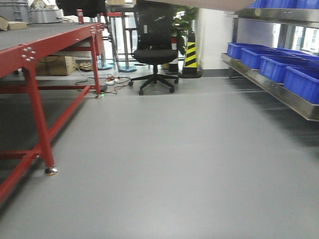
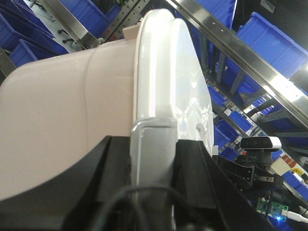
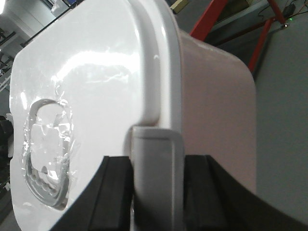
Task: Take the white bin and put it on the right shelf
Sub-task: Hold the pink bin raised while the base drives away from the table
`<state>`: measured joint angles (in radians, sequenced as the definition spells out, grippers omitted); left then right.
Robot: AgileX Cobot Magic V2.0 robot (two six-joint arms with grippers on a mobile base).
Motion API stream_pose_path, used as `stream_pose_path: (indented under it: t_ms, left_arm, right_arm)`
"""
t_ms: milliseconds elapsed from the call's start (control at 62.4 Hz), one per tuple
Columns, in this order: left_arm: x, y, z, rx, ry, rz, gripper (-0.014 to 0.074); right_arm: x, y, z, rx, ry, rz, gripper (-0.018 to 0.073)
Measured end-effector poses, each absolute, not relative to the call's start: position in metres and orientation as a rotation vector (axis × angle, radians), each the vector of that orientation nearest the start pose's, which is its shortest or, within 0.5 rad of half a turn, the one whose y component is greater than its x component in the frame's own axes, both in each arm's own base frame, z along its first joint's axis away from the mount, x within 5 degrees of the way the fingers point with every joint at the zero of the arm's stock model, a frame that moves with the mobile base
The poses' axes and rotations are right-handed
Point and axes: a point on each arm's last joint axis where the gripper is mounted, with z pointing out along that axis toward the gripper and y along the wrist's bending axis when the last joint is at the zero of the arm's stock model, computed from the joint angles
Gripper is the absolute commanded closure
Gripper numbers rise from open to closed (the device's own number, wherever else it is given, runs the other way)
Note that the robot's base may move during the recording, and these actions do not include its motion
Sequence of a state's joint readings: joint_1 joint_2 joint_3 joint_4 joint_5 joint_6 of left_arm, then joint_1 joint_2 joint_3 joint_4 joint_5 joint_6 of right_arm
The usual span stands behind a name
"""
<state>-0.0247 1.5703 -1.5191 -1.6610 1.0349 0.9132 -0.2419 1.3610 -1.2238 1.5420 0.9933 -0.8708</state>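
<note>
The left gripper (image 2: 154,154) has its black jaws closed on one end of the large pale beige-pink plastic tub (image 2: 62,120) with its white translucent lid (image 2: 175,82). The right gripper (image 3: 156,166) clamps the opposite end, so the tub hangs lifted between them. The grab looks done; what remains is setting it on the shiny stainless-steel rack shelf (image 1: 271,88), which lies out beyond the right gripper and holds blue plastic crates (image 1: 299,79).

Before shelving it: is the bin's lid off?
No, the white lid covers the bin, seated over its rim.
</note>
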Motion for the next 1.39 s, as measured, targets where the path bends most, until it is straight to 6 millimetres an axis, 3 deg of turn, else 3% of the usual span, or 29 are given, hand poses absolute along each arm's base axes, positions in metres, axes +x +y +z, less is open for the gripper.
stream_pose_path:
  t_ms: [1394]
  left_arm:
    - [0.3321,-0.0863,0.4453,0.319,1.610,-1.378,0.0722]
  right_arm:
    - [0.2901,0.0069,0.4120,-0.022,1.746,1.117,0.0508]
